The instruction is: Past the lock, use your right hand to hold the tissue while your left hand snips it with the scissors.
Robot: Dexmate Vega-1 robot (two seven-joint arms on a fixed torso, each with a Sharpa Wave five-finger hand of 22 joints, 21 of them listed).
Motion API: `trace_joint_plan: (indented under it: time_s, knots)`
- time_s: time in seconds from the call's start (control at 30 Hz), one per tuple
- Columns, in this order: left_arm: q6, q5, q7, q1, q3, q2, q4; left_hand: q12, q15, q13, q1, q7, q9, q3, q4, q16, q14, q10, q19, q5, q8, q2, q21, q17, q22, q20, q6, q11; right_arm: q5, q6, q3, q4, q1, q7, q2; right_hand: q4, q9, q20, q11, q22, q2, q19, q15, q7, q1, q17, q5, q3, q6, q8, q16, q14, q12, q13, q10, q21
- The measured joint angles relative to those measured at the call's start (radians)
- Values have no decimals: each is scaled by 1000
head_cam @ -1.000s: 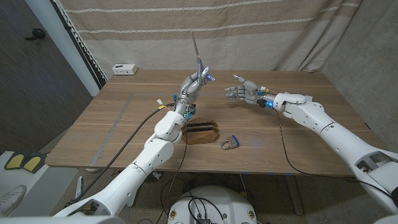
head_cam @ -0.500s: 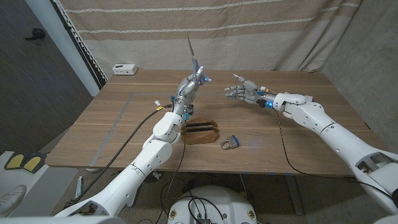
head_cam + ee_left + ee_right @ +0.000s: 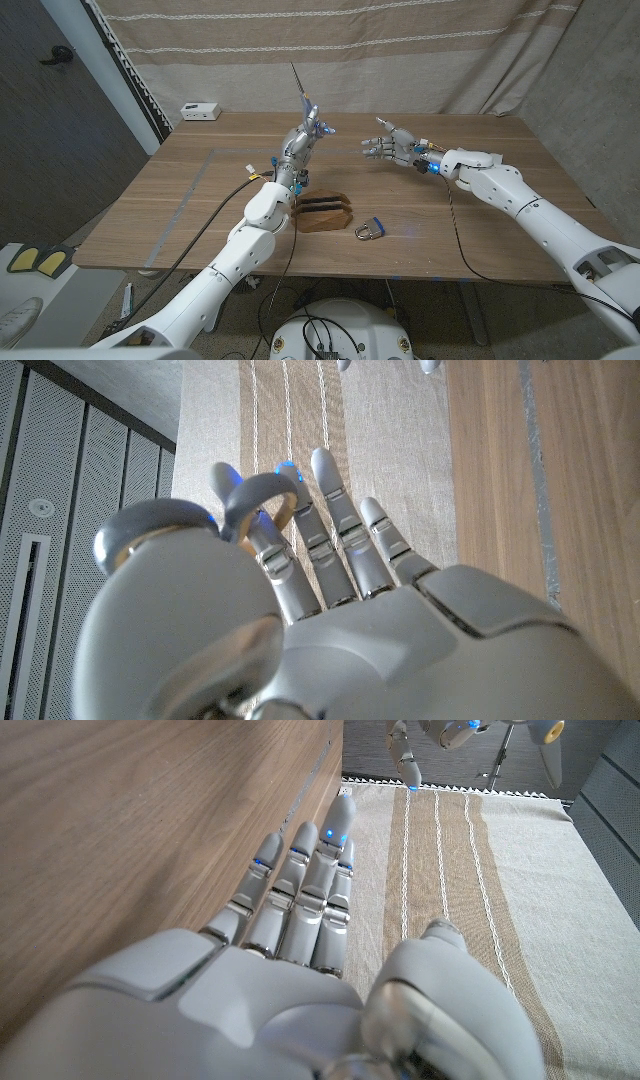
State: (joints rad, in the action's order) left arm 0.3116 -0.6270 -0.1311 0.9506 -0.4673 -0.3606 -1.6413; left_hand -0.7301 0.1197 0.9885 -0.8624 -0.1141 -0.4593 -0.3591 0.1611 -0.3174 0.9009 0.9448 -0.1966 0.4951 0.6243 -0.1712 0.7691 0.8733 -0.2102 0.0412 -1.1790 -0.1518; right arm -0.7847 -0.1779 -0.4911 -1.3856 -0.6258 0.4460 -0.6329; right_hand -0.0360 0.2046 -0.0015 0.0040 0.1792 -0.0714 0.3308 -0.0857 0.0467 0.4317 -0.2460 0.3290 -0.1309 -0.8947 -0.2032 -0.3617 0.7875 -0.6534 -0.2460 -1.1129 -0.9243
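left hand (image 3: pixel 308 133) fingers pinch scissors (image 3: pixel 303 103), past lock (image 3: pixel 370 230) | right hand (image 3: pixel 392 145) fingers spread, holding nothing | risk: no tissue seen, snip may cut air

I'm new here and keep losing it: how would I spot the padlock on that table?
Start at the wooden table's near edge, find the dark wooden block. Just right of it lies the padlock, small, silver-shackled, with a blue body.
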Motion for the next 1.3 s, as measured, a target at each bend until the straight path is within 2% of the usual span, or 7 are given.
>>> trace_joint_plan:
  time_s: [0.2, 0.27, 0.43, 0.5, 0.83, 1.13, 1.3]
  knots:
    - [-9, 1, -7, 2, 2, -5, -6, 8, 0, -14, 17, 5, -4, 0, 0, 11, 0, 5, 0, -17, -2, -14, -4, -1, 1, 0, -5, -2, 0, 2, 0, 0, 0, 1, 1, -7, 0, 0, 0, 0, 2, 0, 0, 0, -12, 0, 0, -7, 11, 4, 0, 0, 0, 0, 0, 4]
    - [-10, 1, -7, 3, 4, -9, -7, 14, 2, -18, 22, -2, -6, 5, -6, 25, -9, 4, 0, -26, -11, -11, -8, -6, 0, 0, 3, -4, -1, 3, 0, 2, 0, 3, 2, -7, 0, 0, 0, 0, 5, 0, 0, 0, -16, 0, 0, -7, 11, 4, 4, 0, 0, 0, 0, 4]
    - [-8, 2, 3, 4, 4, -10, -8, 57, -12, -35, 28, -33, 11, 8, -17, 60, -60, -47, 15, -40, -45, -5, -15, -25, -2, -3, 46, -54, -1, 3, -1, 4, 2, 4, 4, -7, 0, 0, 0, 0, 5, 0, 0, 5, -23, 0, 0, -7, 16, 4, 8, 0, 0, 0, 0, 8]
    - [-1, 4, 12, 4, 4, -10, -8, 86, -20, -42, 36, -34, 27, 15, -23, 81, -94, -111, 19, -46, -66, -2, -19, -33, -6, 0, 75, -65, -1, 3, -1, 4, 2, 4, 4, -10, 0, 0, 0, 0, 6, 0, 0, 5, -24, 5, 0, -10, 16, 4, 8, 0, 0, 0, 0, 8]
    - [30, 11, 39, -8, -1, -11, 13, 169, -46, -67, 19, -63, 104, 15, -23, 112, -168, -293, 35, -55, -122, 21, -26, -44, -11, -5, 77, -63, -4, 8, 1, 5, -1, 2, 5, -7, -5, 0, 0, 0, 5, 0, 0, 3, -24, 5, 0, -15, 18, 4, 8, 0, 0, 0, 0, 8]
    - [50, 16, 57, -14, -6, -6, 29, 198, -48, -96, 11, -72, 121, 19, -28, 112, -181, -314, 35, -55, -123, 33, -30, -49, -11, -5, 68, -66, -5, 11, 3, 4, -4, 0, 5, -7, -5, 0, 0, 0, 1, 0, 0, 0, -27, 5, 4, -15, 22, 4, 8, 0, 0, 0, 0, 15]
    - [60, 21, 65, -17, -8, -4, 36, 255, -55, -145, -44, -75, 127, 36, -45, 133, -241, -360, 35, -53, -123, 79, -30, -86, -14, -5, 43, -64, -5, 11, 3, 4, -4, -1, 5, -7, -5, 0, 0, 0, 1, 0, 0, 0, -27, 4, 4, -15, 22, 4, 8, 0, 0, 0, 0, 18]
